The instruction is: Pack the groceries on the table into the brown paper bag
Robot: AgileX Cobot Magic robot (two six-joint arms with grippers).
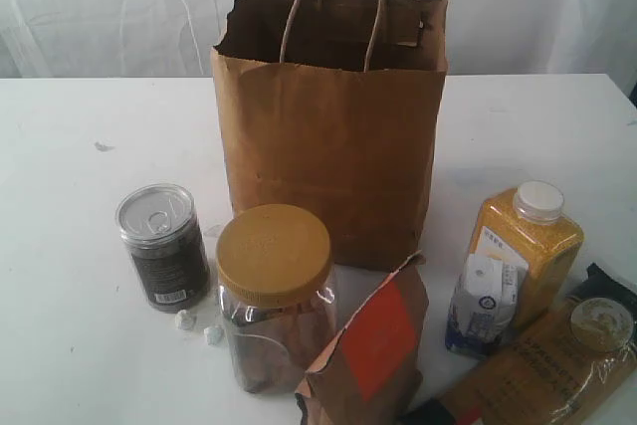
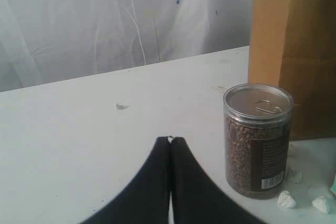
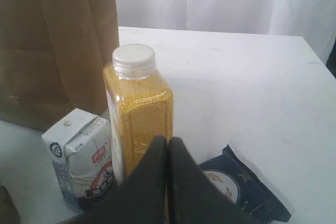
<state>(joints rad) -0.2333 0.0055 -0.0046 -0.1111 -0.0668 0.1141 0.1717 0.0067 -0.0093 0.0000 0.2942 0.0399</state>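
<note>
Left gripper first: its dark fingers are pressed tight together with nothing between them, over bare tabletop, and the dark can stands close beside it. Right gripper is pinched closed too and carries nothing, with the yellow bottle right in front of its tips.

Now the crowd! Six groceries line the tabletop edge opposite the white curtain. From the left corner:
- the dark can, upright, silver pull-tab lid, with small white crumbs at its foot;
- the clear jar with its wide tan lid, just beside those crumbs;
- the brown pouch, orange-red label, leaning and overlapping the jar's side in the exterior view;
- the small white-blue carton, tucked up against the yellow bottle, which is white-capped and full of yellow grain;
- the spaghetti packet, lying flat towards the right corner, dark blue at one end.

Behind them all, mid-tabletop, towers the brown paper bag: upright, mouth open, ragged rim, twisted loop handles standing up. The jar and pouch stand directly between the bag and that front edge.
</note>
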